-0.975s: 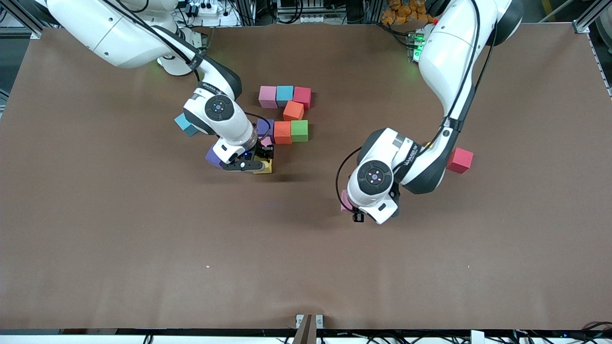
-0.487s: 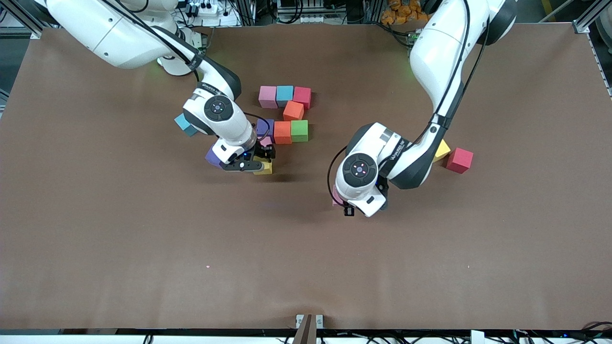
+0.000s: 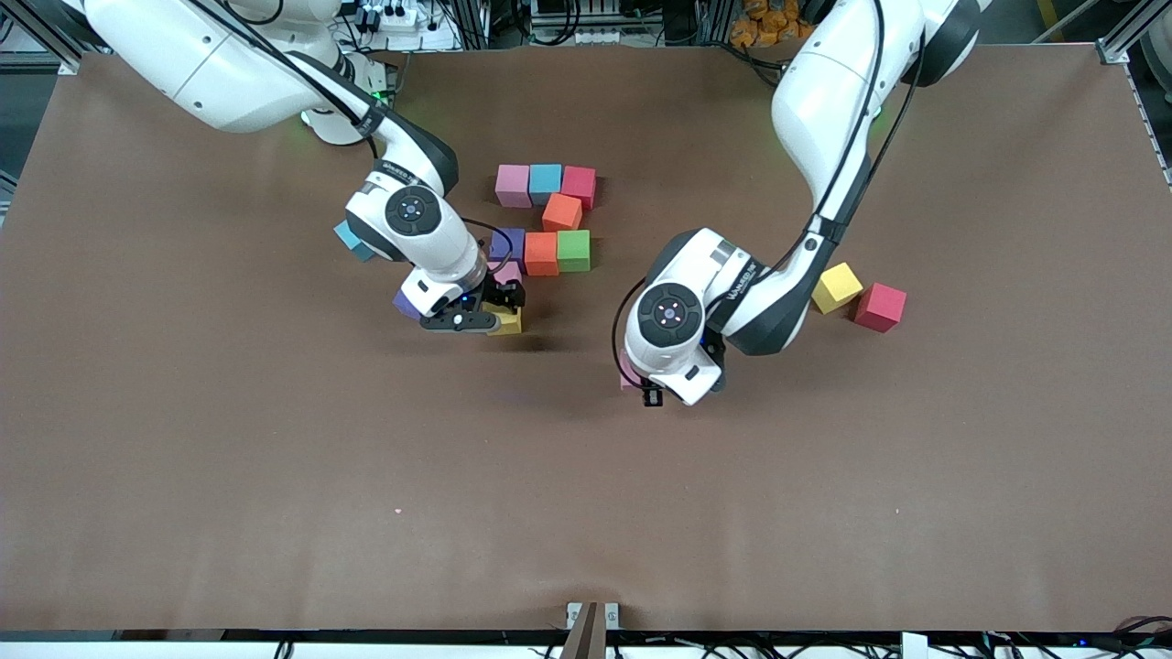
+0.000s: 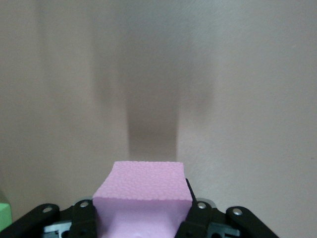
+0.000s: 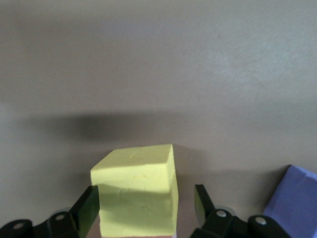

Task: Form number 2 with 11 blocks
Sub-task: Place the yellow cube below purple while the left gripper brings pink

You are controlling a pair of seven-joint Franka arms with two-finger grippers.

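right gripper (image 3: 502,309) newly open, off yellow block (image 5: 136,191)

Robotics lab, aluminium framing (image 3: 1124,38), cables, power strip (image 3: 396,16)

Small dark lettering runs along the forearm of the left arm (image 3: 746,286) and the right arm (image 3: 396,168). It cannot be made out. Nothing else bears writing.

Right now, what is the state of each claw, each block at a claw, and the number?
left claw: shut on pink block
pink block: gripped, over bare table
right claw: open around yellow block
yellow block: ungripped, between open fingers
number 2: unfinished
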